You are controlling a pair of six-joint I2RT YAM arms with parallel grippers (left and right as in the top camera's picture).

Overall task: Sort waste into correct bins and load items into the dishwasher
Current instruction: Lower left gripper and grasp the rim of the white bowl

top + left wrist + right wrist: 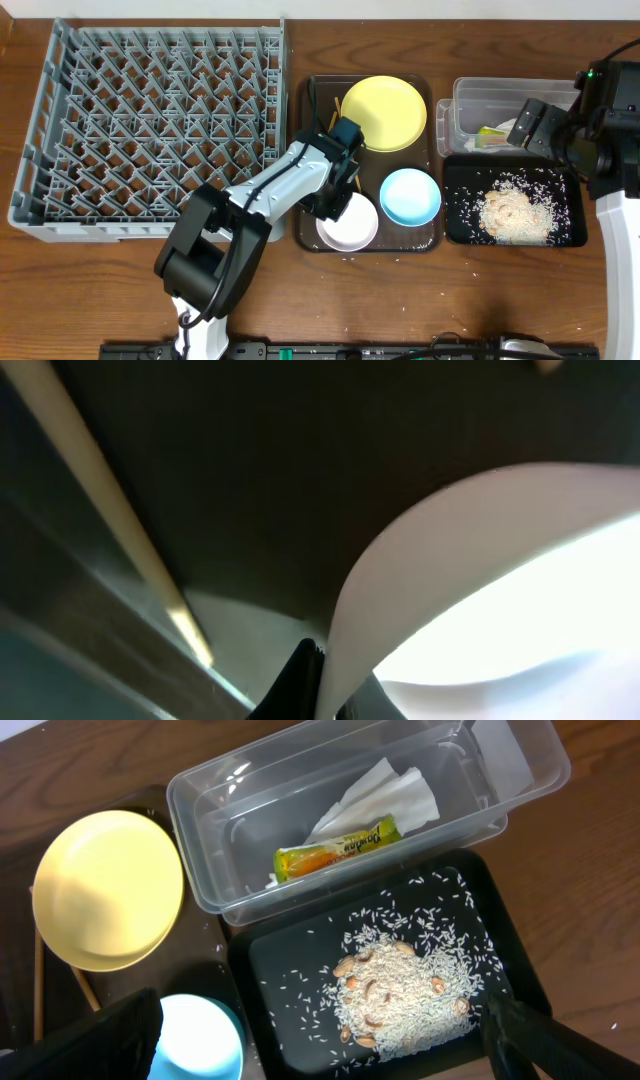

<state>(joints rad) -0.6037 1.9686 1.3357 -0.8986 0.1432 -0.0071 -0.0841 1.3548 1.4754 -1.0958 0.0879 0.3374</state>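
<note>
Step in hand: lifting the white bowl off the brown serving tray for transfer to the grey dish rack.

The left end effector sits at the bowl's upper-left rim. The left wrist view shows 1 dark fingertip just outside the rim wall, but it cannot be told whether the rim is clamped.

Confirm that both fingers straddle the rim, then raise vertically, clear of the chopstick beside the bowl.

The left arm reaches in from the front edge of the tabletop — elbow folded, wrist pitched steeply down. The right end effector hovers above the clear tub — fingers wide apart, empty.
</note>
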